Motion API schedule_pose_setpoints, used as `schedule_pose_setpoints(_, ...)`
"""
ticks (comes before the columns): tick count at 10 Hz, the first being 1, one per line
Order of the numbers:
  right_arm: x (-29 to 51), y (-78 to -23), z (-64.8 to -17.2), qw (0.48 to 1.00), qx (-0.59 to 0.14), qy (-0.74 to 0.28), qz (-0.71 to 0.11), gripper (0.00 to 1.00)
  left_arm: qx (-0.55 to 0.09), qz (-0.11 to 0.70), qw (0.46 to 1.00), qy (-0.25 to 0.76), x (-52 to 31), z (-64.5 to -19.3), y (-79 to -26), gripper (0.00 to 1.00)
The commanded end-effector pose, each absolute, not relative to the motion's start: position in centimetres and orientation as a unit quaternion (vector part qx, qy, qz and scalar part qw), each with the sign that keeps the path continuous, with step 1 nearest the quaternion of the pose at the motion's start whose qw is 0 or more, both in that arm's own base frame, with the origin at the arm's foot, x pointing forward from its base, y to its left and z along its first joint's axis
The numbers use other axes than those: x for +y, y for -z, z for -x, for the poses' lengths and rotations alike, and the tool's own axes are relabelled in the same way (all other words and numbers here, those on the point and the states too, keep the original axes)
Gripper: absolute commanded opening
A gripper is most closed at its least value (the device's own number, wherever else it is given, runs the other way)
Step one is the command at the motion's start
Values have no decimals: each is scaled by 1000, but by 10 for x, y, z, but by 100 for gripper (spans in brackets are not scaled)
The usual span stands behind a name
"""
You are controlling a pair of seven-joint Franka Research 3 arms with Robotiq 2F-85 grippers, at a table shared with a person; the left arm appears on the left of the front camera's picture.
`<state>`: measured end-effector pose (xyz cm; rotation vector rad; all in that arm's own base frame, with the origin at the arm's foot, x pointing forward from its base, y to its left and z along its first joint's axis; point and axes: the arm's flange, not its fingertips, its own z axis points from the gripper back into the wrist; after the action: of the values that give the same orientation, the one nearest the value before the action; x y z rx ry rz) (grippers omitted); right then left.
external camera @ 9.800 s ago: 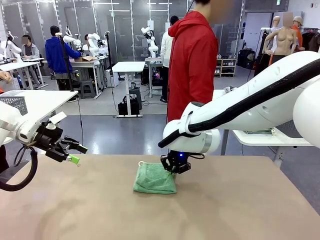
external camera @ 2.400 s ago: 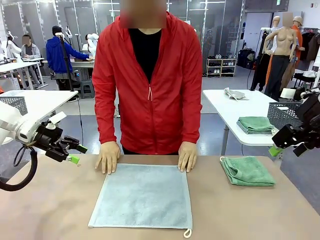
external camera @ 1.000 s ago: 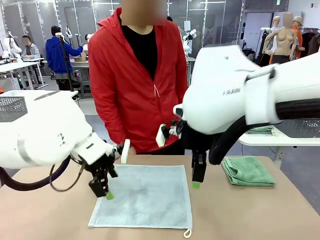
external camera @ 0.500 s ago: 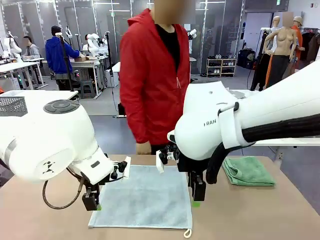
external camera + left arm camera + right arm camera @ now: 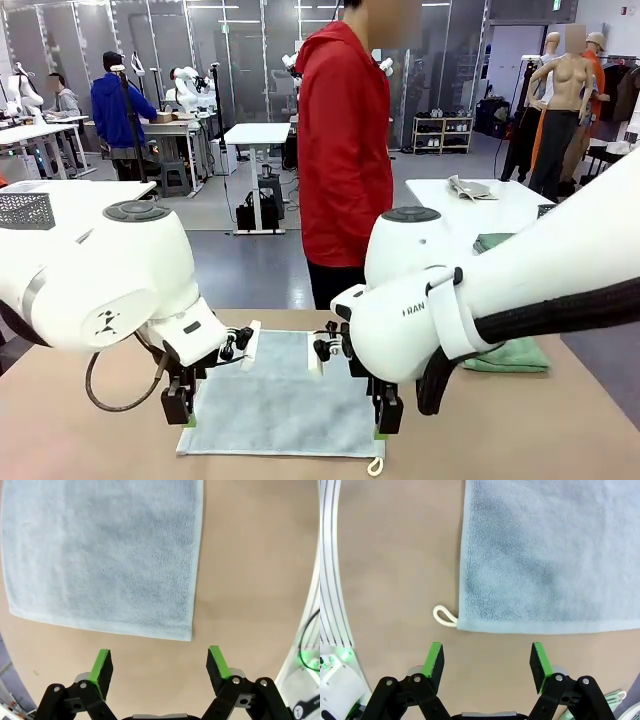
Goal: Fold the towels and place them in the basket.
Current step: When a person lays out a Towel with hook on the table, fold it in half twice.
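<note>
Bright even overhead light, soft shadows, wrist edges seemingly warped

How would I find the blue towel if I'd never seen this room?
Find the brown table in front of the person in red. In its middle, between the left gripper and the right gripper, lies the blue towel. Unlike the folded green towel at the right, it is spread flat and has a white loop at one corner.

Setting: open-plan robotics lab. Evidence: left robot arm (image 5: 90, 280) and right robot arm (image 5: 520, 290) working over a tan table (image 5: 560, 430); white work tables (image 5: 257, 133) at 11 to 12 o'clock on a grey hard floor (image 5: 240, 265); dark panelled partition wall (image 5: 245, 60) behind; low shelving unit (image 5: 441, 133) at 1 o'clock; person in blue jacket (image 5: 112, 105) standing at 10 o'clock.
</note>
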<state>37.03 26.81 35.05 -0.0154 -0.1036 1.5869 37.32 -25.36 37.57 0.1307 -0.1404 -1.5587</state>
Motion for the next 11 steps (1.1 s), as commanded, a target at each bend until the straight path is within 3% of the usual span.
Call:
schedule_pose_setpoints(1,271,-341,-369,713,-47,-699,16,86,-41,-33,699,713,-252,-386,-385,95)
schedule_pose_setpoints(8,270,-343,-367,703,-42,-709,3,86,-44,-42,702,709,-250,-386,-377,95)
schedule_pose_setpoints(11,272,-334,-364,735,-24,-677,18,86,-40,-16,699,714,-235,-389,-358,95)
